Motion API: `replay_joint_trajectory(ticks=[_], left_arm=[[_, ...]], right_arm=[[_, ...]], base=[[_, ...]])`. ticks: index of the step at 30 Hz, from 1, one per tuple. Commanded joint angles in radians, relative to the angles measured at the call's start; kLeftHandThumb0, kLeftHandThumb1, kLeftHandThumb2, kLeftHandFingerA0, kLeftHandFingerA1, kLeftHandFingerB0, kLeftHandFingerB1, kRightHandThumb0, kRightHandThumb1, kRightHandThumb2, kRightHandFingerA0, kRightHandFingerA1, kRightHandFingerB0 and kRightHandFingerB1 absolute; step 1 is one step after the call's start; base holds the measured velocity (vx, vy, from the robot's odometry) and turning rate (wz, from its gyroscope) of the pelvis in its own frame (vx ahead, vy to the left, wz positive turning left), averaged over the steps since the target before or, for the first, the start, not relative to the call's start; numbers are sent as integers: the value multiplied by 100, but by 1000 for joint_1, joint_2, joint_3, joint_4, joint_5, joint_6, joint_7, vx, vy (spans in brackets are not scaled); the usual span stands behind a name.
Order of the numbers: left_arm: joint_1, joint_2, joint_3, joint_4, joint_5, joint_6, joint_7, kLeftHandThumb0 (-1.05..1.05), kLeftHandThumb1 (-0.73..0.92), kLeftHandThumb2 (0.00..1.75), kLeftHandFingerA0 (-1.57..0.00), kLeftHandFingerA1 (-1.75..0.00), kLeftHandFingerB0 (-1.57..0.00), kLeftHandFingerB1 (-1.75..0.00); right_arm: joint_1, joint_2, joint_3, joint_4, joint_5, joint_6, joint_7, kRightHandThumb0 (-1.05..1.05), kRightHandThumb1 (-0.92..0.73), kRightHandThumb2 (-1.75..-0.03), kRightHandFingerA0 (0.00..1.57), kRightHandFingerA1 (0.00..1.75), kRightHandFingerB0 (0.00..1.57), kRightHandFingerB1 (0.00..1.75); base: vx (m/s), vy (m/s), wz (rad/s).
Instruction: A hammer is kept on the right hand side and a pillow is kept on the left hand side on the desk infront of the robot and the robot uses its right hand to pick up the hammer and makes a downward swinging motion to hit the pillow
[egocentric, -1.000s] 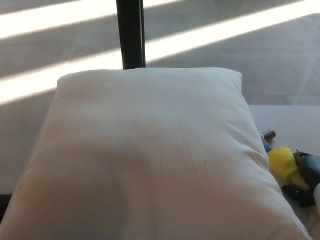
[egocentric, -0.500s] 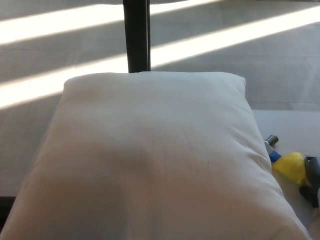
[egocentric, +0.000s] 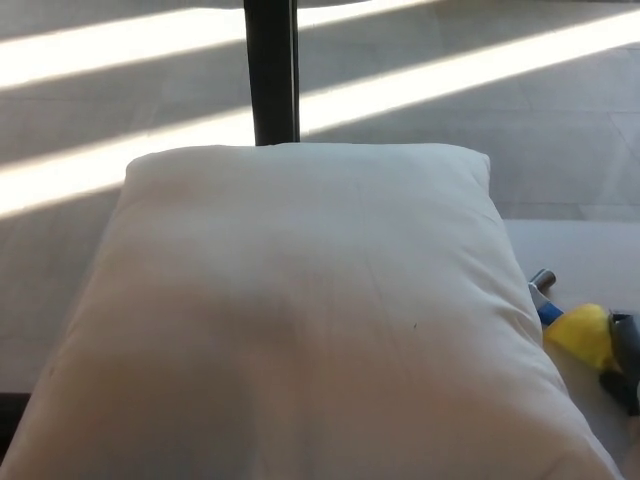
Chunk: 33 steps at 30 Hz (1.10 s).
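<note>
The large white fabric pillow (egocentric: 300, 320) fills the desk's left and middle, crowding the blue-and-yellow hammer (egocentric: 570, 325) at the right edge, where the black right hand (egocentric: 625, 365) shows too little to tell its grasp, risking a fumbled pickup.

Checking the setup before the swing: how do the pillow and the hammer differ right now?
The pillow is white and fills most of the view; the hammer is yellow, blue and metal, a small patch at the right edge. The pillow shows nearly whole; the hammer is partly hidden behind the pillow's edge. Both lie on the desk.
</note>
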Motion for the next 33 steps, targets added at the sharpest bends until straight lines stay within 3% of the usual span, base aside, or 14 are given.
replay_joint_trajectory(ticks=[1,4,5,7,12,13,14,16,18,19,24,29,32,33], left_arm=[[12,22,-4,-3,3,-24,-4,-64,75,62,-61,-55,-49,-46],[12,23,-8,-2,6,-23,-5,-63,75,62,-60,-54,-47,-45],[11,23,-4,0,1,-22,-8,-62,75,62,-61,-55,-48,-46],[15,24,-3,8,2,-23,-4,-61,75,63,-60,-53,-47,-45],[15,23,1,8,-2,-24,-5,-63,74,62,-61,-55,-48,-45],[21,22,-2,5,1,-30,-3,-63,75,62,-63,-54,-48,-45],[24,22,-2,5,2,-33,-3,-63,74,62,-62,-54,-48,-45],[27,24,1,10,0,-34,-5,-64,74,62,-62,-54,-49,-45],[33,26,-4,7,5,-35,-3,-64,75,63,-63,-55,-48,-45],[37,24,-4,3,5,-42,-5,-64,75,62,-62,-54,-51,-47],[39,25,-2,8,3,-33,7,-63,74,62,-63,-54,-51,-46],[50,21,-5,8,6,-44,-6,-64,74,62,-63,-54,-51,-46],[61,21,-17,7,18,-59,-9,-65,75,62,-64,-54,-52,-47],[62,23,-23,6,23,-60,-6,-66,75,62,-64,-54,-51,-47]], right_arm=[[153,-22,-34,15,65,-186,26,-32,-87,-76,77,149,71,121],[150,-41,-85,-10,105,-213,66,-32,-88,-73,80,146,69,110],[146,-49,-106,-19,119,-224,80,-31,-87,-73,82,138,70,76],[146,-52,-120,-19,117,-241,70,-30,-85,-76,83,145,72,84],[156,-60,-247,-35,194,-328,20,-31,-77,-66,85,107,68,59],[150,-59,-266,-39,198,-312,37,-32,-77,-70,79,153,69,85],[150,-60,-280,-39,201,-323,37,-28,-77,-65,81,173,61,142],[148,-51,-329,-47,235,-315,61,-31,-76,-69,77,161,54,112],[146,-57,-352,-52,240,-323,65,-24,-68,-79,88,175,65,165],[137,-70,-363,-60,242,-311,82,-24,-68,-81,88,165,73,96],[115,-98,-405,-79,257,-300,120,-29,-67,-84,90,175,62,172],[105,-116,-472,-115,292,-293,101,-24,-61,-98,93,170,77,127],[106,-131,-511,-151,310,-299,93,-22,-60,-101,92,175,80,148],[110,-139,-516,-161,306,-310,91,-27,-54,-111,119,135,94,116]], base=[[0,0,0],[0,0,0],[0,0,0],[0,0,0],[0,0,0],[0,0,0],[0,0,0],[0,0,0],[0,0,0],[0,0,0],[0,0,0],[0,0,0],[0,0,0],[0,0,0]])
